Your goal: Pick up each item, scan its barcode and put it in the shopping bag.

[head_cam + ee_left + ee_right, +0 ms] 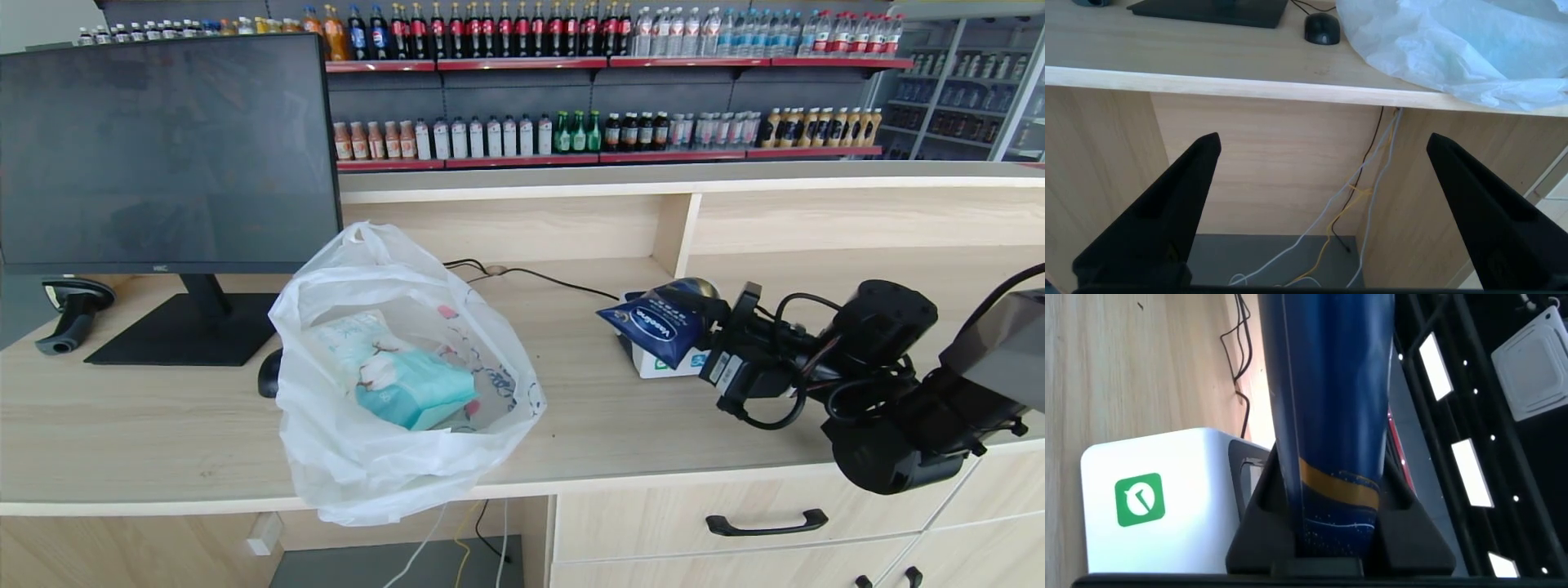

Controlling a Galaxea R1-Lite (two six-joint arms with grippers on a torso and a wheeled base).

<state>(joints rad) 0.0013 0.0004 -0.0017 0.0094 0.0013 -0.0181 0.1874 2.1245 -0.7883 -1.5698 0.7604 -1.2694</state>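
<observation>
Surface [588, 400]: long counter. Everything that matters sits between 9 and 3 o'clock of its centre.

Shopping bag [343, 457]: at 9 o'clock from the right tool, well apart.
- It's slumped, with its lower fold hanging over the front edge at 6 o'clock, and a teal pack [408, 384] is already inside.
- Biggest risk: the thin film has no stiff rim. A drop onto the near wall could fold the mouth shut, or pull the bag further over the edge.
- Nothing is bracing it.

Left tool [1323, 147]: jaws wide, holding nothing, parked in front of the counter, left of the bag. It's no help where it is. If it moves in toward the bag it could catch the overhanging film or the surface lip.

Right tool [704, 327]: clamped on the blue pouch [653, 322] by one end, with the rest sticking out toward 9 o'clock.
- The pouch is soft, so it may sag or twist. Then the barcode would face away from the window and the scan would misread.
- I can't tell from here which side the barcode is on.

White scanner box [1151, 506]: just under the pouch at 6 o'clock. I can't tell if they touch. A low sweep toward the bag could knock it.

Mouse [269, 374]: tucked against the bag at 9 o'clock. It's a minor snag if the bag shifts.
</observation>
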